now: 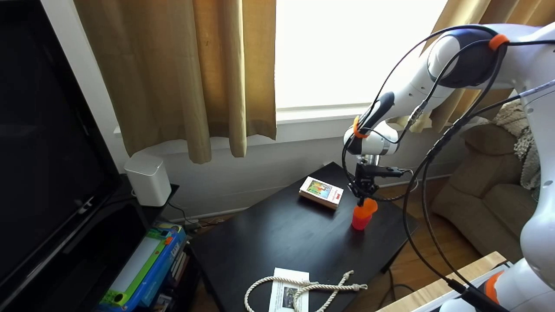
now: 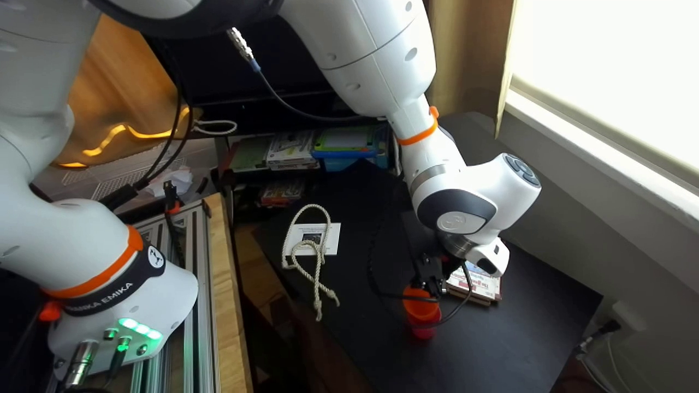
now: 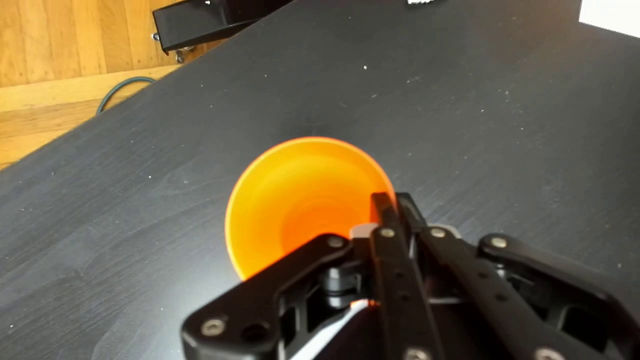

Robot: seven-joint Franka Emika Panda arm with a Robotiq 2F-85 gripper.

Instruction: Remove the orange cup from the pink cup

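Note:
The orange cup [image 1: 368,207] stands partly inside the reddish-pink cup [image 1: 360,222] on the dark table. In an exterior view the same orange cup [image 2: 419,307] shows above the pink cup [image 2: 425,331]. In the wrist view I look into the open mouth of the orange cup [image 3: 300,200]; the pink cup is hidden below it. My gripper [image 3: 396,200] is closed on the cup's wall, one fingertip inside the rim and one outside. The gripper [image 1: 360,203] points down at the cup's rim. How deep the orange cup sits in the pink one is unclear.
A flat card box [image 1: 321,191] with a picture lies close beside the cups. A knotted rope [image 1: 303,288] lies over a white paper [image 2: 330,240] on the table [image 1: 269,238]. The wall and window sill [image 1: 321,115] stand behind the table.

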